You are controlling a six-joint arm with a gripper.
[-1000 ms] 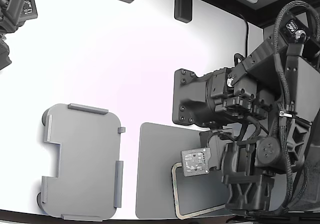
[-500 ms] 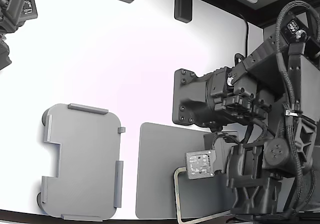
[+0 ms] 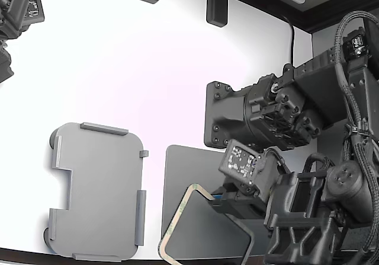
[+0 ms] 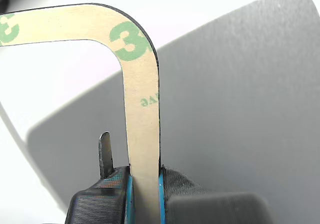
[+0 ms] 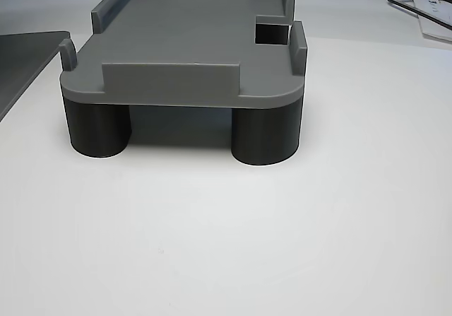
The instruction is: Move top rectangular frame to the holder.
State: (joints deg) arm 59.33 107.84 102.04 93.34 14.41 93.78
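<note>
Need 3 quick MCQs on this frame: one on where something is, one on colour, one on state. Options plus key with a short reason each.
1. In the exterior view, where is the holder relative to the dark mat?
A. On that view's left, apart from it
B. Stacked on top of it
C. On that view's right

2. What colour is the print on the tan frame?
A. Red
B. Green
C. Blue

3. What is the gripper doing?
A. Open above the holder
B. Shut on nothing
C. Shut on the frame

Key:
1. A: the light grey tray sits to the exterior view's left of the mat with bare table between them.
2. B: the wrist view shows green characters on the tan strip.
3. C: the wrist view shows the jaws pressed on both sides of one frame edge.
</note>
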